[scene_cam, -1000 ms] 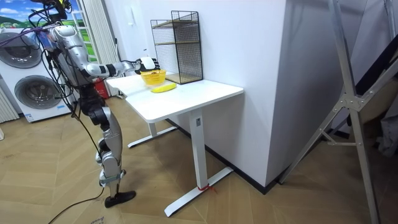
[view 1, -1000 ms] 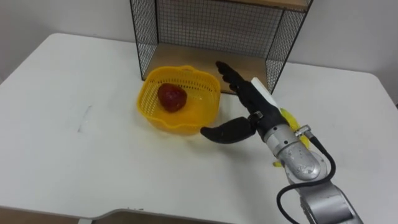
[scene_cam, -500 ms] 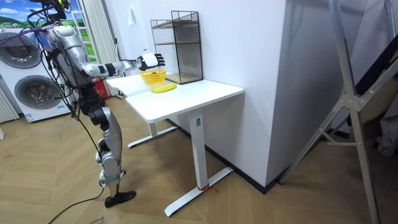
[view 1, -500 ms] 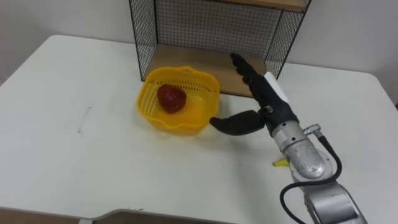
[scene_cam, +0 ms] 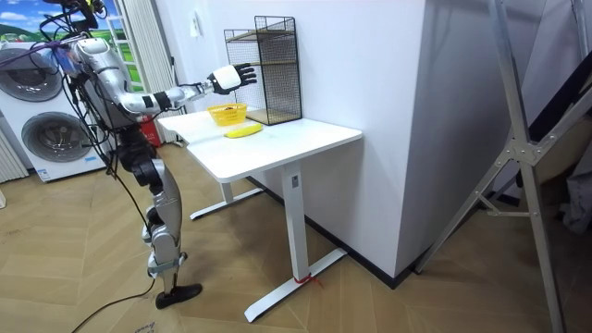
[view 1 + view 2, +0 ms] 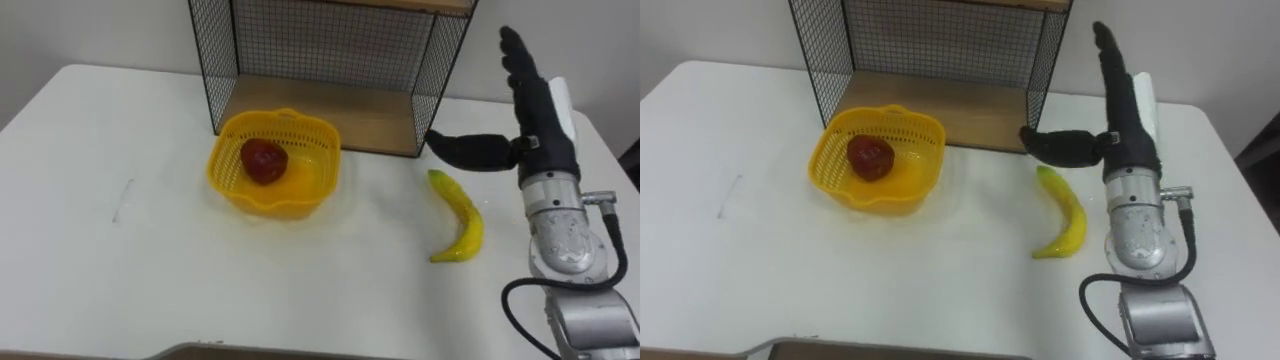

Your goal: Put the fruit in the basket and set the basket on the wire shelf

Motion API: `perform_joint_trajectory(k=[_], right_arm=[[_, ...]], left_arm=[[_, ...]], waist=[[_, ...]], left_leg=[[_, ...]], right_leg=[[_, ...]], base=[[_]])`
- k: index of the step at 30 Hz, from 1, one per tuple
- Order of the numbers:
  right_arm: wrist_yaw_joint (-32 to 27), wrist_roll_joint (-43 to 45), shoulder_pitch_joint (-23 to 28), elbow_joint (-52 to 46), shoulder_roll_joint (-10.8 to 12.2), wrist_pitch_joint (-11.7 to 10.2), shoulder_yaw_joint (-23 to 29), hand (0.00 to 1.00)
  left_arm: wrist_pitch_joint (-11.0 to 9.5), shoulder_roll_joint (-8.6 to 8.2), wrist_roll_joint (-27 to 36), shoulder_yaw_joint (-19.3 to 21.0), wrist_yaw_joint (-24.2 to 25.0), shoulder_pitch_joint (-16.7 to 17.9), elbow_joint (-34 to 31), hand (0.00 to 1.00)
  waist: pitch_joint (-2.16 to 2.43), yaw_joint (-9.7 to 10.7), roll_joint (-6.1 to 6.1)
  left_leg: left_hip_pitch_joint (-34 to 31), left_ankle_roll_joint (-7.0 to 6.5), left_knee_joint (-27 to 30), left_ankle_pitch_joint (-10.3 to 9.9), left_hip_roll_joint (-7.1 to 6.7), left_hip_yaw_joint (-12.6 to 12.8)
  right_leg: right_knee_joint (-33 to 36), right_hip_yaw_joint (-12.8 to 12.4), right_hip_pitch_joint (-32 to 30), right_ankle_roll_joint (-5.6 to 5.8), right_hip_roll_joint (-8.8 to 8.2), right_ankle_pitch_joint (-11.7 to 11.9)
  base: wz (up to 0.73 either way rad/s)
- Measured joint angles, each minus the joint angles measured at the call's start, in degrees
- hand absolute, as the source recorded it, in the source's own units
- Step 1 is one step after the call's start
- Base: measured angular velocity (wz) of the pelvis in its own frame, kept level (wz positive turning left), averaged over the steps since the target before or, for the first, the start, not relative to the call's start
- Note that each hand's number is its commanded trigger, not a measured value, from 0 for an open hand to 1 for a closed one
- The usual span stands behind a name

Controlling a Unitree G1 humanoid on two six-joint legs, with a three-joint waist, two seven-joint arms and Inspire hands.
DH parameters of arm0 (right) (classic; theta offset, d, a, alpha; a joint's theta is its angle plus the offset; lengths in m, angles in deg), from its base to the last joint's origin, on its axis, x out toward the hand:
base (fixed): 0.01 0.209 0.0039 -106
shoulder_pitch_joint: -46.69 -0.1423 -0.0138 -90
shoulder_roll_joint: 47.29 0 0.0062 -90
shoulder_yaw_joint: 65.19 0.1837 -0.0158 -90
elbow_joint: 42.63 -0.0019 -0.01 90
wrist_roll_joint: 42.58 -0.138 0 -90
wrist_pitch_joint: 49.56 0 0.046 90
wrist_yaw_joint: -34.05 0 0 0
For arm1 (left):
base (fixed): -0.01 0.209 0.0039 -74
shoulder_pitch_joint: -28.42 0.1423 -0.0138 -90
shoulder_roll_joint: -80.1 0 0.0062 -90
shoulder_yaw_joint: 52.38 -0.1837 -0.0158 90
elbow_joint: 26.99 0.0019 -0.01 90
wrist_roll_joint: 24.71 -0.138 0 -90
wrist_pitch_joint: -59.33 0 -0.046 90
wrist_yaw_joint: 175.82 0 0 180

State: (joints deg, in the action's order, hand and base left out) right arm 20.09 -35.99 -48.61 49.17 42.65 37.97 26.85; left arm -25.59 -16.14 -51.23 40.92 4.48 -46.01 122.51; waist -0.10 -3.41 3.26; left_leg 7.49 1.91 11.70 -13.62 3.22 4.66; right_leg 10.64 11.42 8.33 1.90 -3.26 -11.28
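A yellow plastic basket sits on the white table just in front of the wire shelf. A red fruit lies inside the basket. A yellow banana lies on the table to the basket's right. My right hand is raised above the table, right of the shelf and the banana, open with straight fingers and thumb spread, holding nothing. In the room view the right hand is lifted over the basket, with the banana beside it.
The wire shelf has a wooden bottom board and black mesh walls. In the room view I stand at the table's long front side; washing machines are behind me, and a metal frame stands at the room view's right.
My right hand has risen and swung right, away from the basket, uncovering the banana. The camera has shifted slightly, so the whole scene sits a bit further left.
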Motion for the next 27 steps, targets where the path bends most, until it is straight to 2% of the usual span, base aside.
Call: perform_joint_trajectory(k=[3, 6, 11, 18, 20, 25, 27], right_arm=[[-1.3, 0.6, 0.4, 1.9, 0.0, 0.1, 0.2, 0.0], [-2.0, 0.7, 0.5, 3.8, 0.0, 0.9, 0.4, 0.0], [-2.6, 0.7, 0.5, 7.4, -0.1, 0.9, 1.7, 0.0], [-1.2, 0.5, 0.3, 13.6, -0.2, 2.0, 1.8, 0.0], [0.0, 0.7, 0.3, 13.7, -0.2, 2.8, 1.8, 0.0], [2.1, 0.9, 0.3, 15.0, -0.1, 3.1, 1.7, 0.0], [3.0, 0.9, 0.3, 15.7, -0.1, 3.4, 1.6, 0.0]], left_arm=[[0.8, 0.15, 0.0, 0.0, 0.0, 0.0, -0.3, 0.0], [0.9, 0.23, 0.0, 0.1, 0.3, 0.0, -0.7, 0.0], [0.9, 0.21, -0.1, 0.8, 0.4, 0.1, -1.1, 0.0], [2.0, 0.26, -0.1, 1.1, 0.4, 0.5, -1.1, 0.0], [2.1, 0.26, -0.2, 1.1, 0.4, 0.7, -1.2, 0.0], [2.5, 0.25, -0.3, 1.1, 0.3, 1.1, -2.2, 0.0], [2.5, 0.25, -0.3, 1.1, 0.3, 1.0, -3.0, 0.0]], waist=[[0.2, 0.1, 0.52], [0.29, 0.1, 0.81], [0.34, 0.0, 1.02], [0.21, 0.0, 0.94], [0.19, 0.0, 0.92], [0.15, 0.0, 1.15], [-0.04, -0.2, 1.36]], left_leg=[[0.1, 0.0, 0.0, 0.0, 0.0, 0.1], [0.2, 0.0, 0.0, 0.0, 0.0, 0.1], [0.1, 0.0, 0.1, 0.0, 0.0, 0.1], [-0.2, 0.0, 0.0, 0.0, -0.01, 0.1], [-0.5, 0.0, 0.0, 0.0, -0.01, 0.0], [-0.6, -0.01, 0.0, 0.0, -0.02, 0.0], [-0.5, -0.01, -0.1, 0.0, -0.01, 0.0]], right_leg=[[0.0, -0.1, -0.2, 0.0, 0.0, 0.0], [0.1, -0.1, -0.2, 0.0, 0.0, 0.0], [0.1, -0.1, -0.1, 0.0, 0.0, 0.0], [0.1, 0.0, -0.4, 0.0, -0.02, 0.0], [0.1, -0.1, -0.6, 0.0, -0.03, 0.0], [0.1, 0.0, -0.8, 0.0, -0.05, 0.0], [0.1, 0.0, -0.9, 0.0, -0.05, 0.0]], base=[[-0.02], [0.0], [0.0], [0.0], [0.0], [0.0], [0.0]])
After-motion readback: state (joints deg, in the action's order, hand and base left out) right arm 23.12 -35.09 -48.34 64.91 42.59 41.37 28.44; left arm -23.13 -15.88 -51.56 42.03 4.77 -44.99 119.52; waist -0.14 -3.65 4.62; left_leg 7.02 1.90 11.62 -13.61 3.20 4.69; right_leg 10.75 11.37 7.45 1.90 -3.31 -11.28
